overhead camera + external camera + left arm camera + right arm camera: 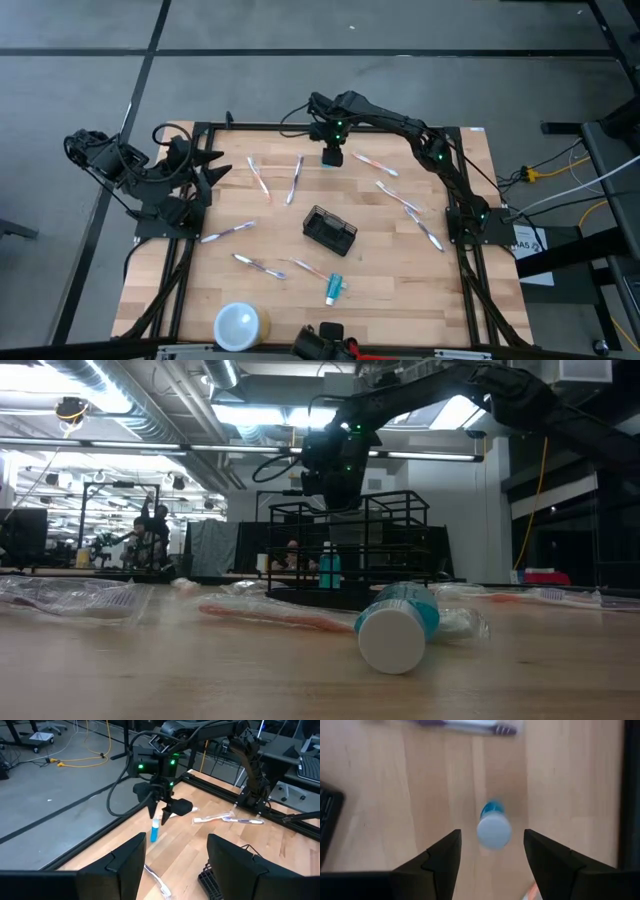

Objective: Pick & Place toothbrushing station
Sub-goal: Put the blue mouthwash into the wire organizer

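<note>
Right gripper (332, 157) open, poised above upright blue bottle (493, 827) at far table edge. Left gripper (205, 165) open, waiting at left edge. Caddy (330, 231) sits mid-table, untouched. Risk: off-centre descent tips bottle.

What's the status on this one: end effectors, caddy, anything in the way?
Right end effector open above an upright bottle at the far edge. Left end effector open, parked at left. Black mesh caddy untouched mid-table. Wrapped toothbrushes scattered around.
</note>
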You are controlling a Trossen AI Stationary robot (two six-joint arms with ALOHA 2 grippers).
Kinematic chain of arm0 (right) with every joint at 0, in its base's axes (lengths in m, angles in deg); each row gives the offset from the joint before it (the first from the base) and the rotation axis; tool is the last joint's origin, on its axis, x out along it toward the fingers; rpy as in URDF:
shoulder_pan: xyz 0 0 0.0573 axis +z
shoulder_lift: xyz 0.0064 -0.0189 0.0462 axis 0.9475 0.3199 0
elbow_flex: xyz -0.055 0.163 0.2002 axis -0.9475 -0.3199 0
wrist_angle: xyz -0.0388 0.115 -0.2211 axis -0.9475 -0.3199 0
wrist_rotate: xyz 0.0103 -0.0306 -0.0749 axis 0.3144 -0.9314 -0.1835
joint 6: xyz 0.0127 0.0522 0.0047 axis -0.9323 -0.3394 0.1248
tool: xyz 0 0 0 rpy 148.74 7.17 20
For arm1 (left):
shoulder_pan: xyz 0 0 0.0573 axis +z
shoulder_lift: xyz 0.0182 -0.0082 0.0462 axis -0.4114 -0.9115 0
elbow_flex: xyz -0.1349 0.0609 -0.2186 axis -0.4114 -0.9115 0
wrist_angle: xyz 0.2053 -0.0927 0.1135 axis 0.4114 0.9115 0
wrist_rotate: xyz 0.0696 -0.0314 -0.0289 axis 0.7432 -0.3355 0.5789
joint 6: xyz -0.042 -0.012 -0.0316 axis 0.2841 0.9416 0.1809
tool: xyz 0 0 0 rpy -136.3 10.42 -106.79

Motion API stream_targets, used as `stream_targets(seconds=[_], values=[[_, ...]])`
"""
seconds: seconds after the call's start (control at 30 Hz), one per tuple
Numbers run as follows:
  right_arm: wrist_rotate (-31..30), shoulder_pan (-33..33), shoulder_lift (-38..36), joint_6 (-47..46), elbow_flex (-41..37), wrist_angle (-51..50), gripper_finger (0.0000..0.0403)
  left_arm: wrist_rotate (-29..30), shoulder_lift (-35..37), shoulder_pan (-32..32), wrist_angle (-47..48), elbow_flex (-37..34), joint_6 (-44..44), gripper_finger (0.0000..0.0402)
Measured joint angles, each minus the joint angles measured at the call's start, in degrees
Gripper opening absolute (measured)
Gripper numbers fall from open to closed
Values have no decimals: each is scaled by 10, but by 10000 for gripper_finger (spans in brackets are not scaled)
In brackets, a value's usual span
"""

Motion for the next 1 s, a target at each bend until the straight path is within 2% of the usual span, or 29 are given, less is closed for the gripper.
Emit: stream_targets(seconds=[1.0], values=[[-7,0,0,-10,-1,28,210,-1,0,-1,0,0,-2,208]])
